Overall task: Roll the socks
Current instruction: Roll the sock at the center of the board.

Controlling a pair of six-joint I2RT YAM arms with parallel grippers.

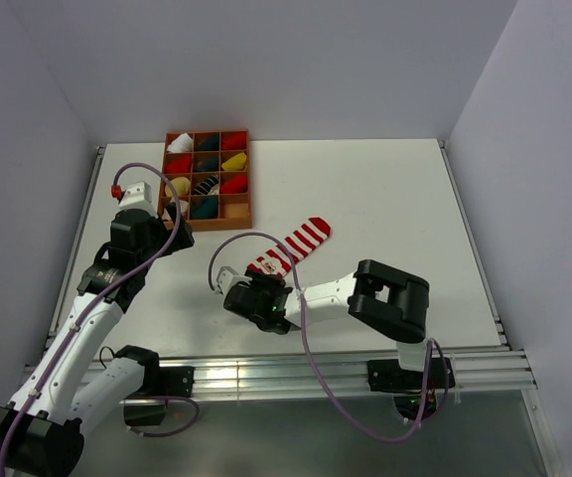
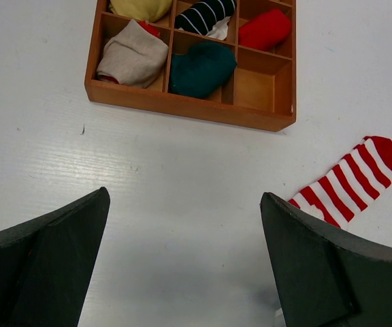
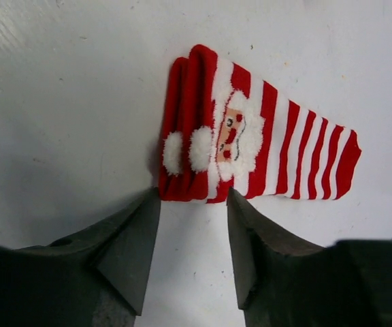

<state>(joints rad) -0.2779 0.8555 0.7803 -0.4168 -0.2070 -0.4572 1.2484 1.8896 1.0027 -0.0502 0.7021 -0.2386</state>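
A red-and-white striped sock with a Santa face (image 3: 250,136) lies flat on the white table, its red cuff end folded over toward my right gripper (image 3: 193,197). That gripper stands open, and its fingertips (image 3: 152,204) reach the sock's near edge with bare table between them. In the top view the sock (image 1: 301,238) runs diagonally at mid-table, with the right gripper (image 1: 264,283) at its lower left end. My left gripper (image 2: 184,196) hangs wide open over bare table, holding nothing, with the sock (image 2: 349,180) off to its right. A beige bundle (image 2: 131,58) and a dark green bundle (image 2: 199,68) sit in tray compartments.
A wooden compartment tray (image 1: 216,224) stands at the back left, holding red, yellow, white and striped bundles; one corner cell (image 2: 257,92) is empty. The left gripper (image 1: 179,231) hovers by the tray's near left corner. Grey walls enclose the table on three sides.
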